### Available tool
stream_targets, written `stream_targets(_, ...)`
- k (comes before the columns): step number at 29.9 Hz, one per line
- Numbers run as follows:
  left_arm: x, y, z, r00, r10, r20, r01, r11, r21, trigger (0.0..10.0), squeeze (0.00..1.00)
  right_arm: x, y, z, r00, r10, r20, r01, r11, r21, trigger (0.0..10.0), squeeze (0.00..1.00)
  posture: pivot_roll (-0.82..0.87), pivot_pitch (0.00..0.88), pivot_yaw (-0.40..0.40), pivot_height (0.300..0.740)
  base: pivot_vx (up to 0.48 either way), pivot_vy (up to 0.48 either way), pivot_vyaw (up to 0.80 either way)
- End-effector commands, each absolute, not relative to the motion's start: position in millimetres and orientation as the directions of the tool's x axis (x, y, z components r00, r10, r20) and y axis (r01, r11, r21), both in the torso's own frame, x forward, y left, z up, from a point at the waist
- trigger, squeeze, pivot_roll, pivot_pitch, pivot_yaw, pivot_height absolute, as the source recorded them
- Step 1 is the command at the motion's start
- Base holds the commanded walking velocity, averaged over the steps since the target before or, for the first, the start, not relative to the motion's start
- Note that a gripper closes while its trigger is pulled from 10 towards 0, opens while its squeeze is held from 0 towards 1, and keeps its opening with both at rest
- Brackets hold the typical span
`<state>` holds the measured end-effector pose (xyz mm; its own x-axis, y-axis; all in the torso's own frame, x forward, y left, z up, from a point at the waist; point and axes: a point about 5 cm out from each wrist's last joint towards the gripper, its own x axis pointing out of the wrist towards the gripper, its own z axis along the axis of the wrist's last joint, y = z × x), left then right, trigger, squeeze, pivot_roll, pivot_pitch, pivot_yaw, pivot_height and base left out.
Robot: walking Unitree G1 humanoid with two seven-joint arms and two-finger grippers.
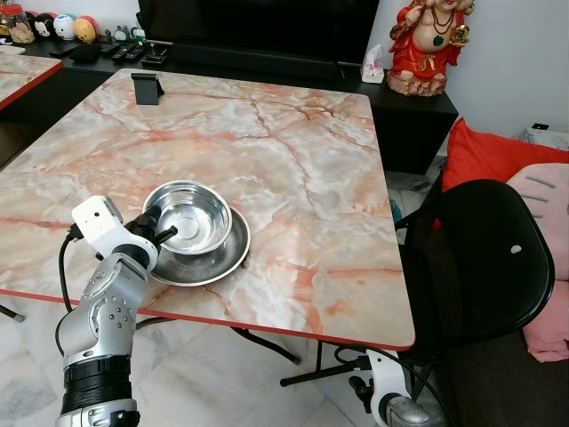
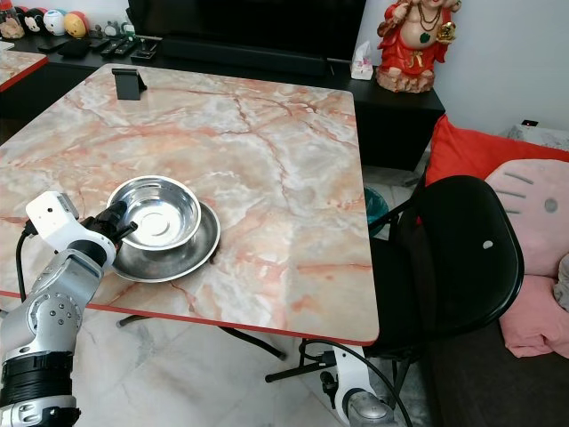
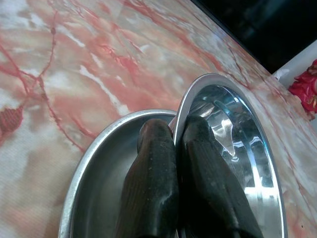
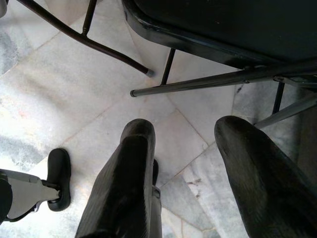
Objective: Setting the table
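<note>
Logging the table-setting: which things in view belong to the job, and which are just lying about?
Job: steel bowl, its rim pinched by the left gripper; steel plate under it; marble table.
Lying about: black stand, chair, red figurine, tissue box.

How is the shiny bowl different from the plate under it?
The bowl is deep with steep sides; the plate is shallow and wider. The bowl is held over the plate, tipped toward the near side; the plate lies flat on the table. The left gripper is shut on the bowl's rim, not the plate's. Both are round, bare metal.
</note>
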<state>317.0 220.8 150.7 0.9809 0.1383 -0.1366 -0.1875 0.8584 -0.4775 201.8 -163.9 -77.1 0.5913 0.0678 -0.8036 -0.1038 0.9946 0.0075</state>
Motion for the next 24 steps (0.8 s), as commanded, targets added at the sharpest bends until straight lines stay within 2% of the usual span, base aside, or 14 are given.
stream_targets(1,316.8,216.8,144.3,0.978,0.114,-0.176,-0.184,0.87,-0.457,10.0,0.0,199.9,-166.0,-78.1,0.583,0.06,-0.811,-0.105,0.994,-0.001,10.0,0.0,0.03,0.003,-0.09,0.74,0.0,0.0,0.0)
stream_targets(18,309.8,217.2,134.7,0.966,0.11,-0.234,-0.202,0.885,-0.419,10.0,0.0,200.5,-166.2,-77.8,0.582,0.062,-0.811,-0.104,0.995,0.001,10.0,0.0,0.04,0.017,-0.093,0.74,0.0,0.0,0.0)
stream_targets(19,309.5,217.5,134.8,0.966,0.111,-0.234,-0.202,0.887,-0.415,10.0,0.11,200.7,-166.3,-77.7,0.582,0.062,-0.811,-0.105,0.994,0.001,10.0,0.0,0.04,0.02,-0.094,0.74,0.0,0.0,0.0)
stream_targets(20,309.1,218.0,134.6,0.965,0.114,-0.237,-0.205,0.889,-0.409,10.0,0.58,200.7,-166.3,-77.7,0.582,0.062,-0.811,-0.105,0.994,0.001,10.0,0.0,0.04,0.02,-0.094,0.74,0.0,0.0,0.0)
stream_targets(21,308.9,218.4,134.4,0.964,0.116,-0.238,-0.207,0.89,-0.406,10.0,0.58,200.8,-166.4,-77.7,0.582,0.062,-0.811,-0.105,0.995,0.001,10.0,0.0,0.04,0.02,-0.094,0.74,0.0,0.0,0.0)
stream_targets(22,308.5,219.2,133.8,0.963,0.12,-0.24,-0.212,0.89,-0.404,10.0,0.85,200.8,-166.5,-77.7,0.582,0.062,-0.811,-0.105,0.994,0.0,10.0,0.0,0.04,0.021,-0.095,0.74,0.0,0.0,0.0)
stream_targets(23,308.4,219.8,133.7,0.963,0.124,-0.24,-0.215,0.89,-0.401,10.0,1.0,200.9,-166.4,-77.6,0.582,0.062,-0.811,-0.106,0.994,0.0,10.0,0.0,0.04,0.021,-0.096,0.74,0.0,0.0,0.0)
stream_targets(24,308.3,220.4,133.6,0.962,0.129,-0.24,-0.218,0.891,-0.398,10.0,1.0,200.9,-166.4,-77.6,0.582,0.062,-0.811,-0.106,0.994,0.0,10.0,0.0,0.04,0.021,-0.096,0.74,0.0,0.0,0.0)
